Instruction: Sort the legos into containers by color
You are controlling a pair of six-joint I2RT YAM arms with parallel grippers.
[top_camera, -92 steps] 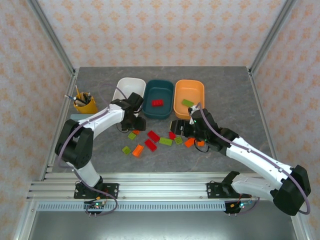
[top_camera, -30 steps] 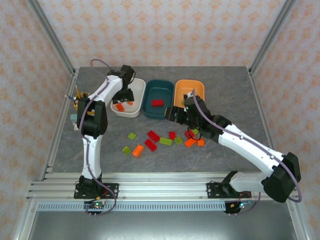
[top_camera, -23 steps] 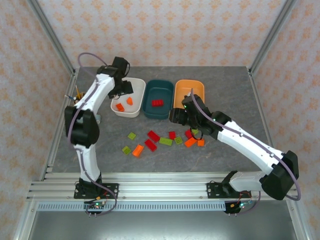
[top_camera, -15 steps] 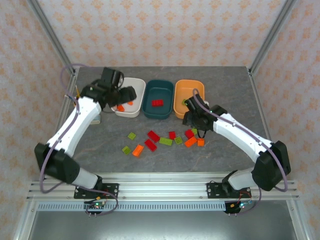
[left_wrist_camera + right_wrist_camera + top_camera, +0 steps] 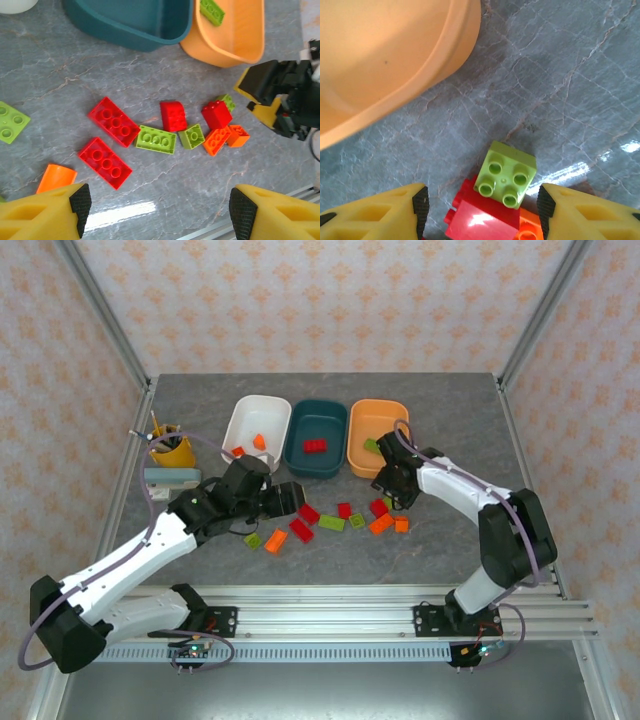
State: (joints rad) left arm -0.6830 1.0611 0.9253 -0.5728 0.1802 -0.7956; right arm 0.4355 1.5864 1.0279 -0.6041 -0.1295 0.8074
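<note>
The white tub [image 5: 252, 416] holds two orange legos, the teal tub [image 5: 316, 430] one red, and the orange tub [image 5: 392, 430] one lime brick [image 5: 212, 11]. Red, orange and lime legos lie scattered in front of the tubs. My left gripper [image 5: 292, 497] hovers open [image 5: 161, 220] just left of a red oblong brick [image 5: 105, 162] and a lime oblong brick [image 5: 156, 139]. Beside the orange tub [image 5: 385, 60], my right gripper [image 5: 389, 490] is open [image 5: 482, 210]. A lime square brick [image 5: 506, 173] lies between its fingers, leaning on a red brick [image 5: 480, 217].
A yellow cup with pens [image 5: 170, 448] and a pale flat block [image 5: 170, 477] sit at the left. Aluminium rails [image 5: 320, 615] run along the near edge. Bare table lies right of the orange tub and near of the bricks.
My left arm left the white tub, where an orange brick now lies, and swung over to the pile. My right gripper moved back over the lime square brick.
</note>
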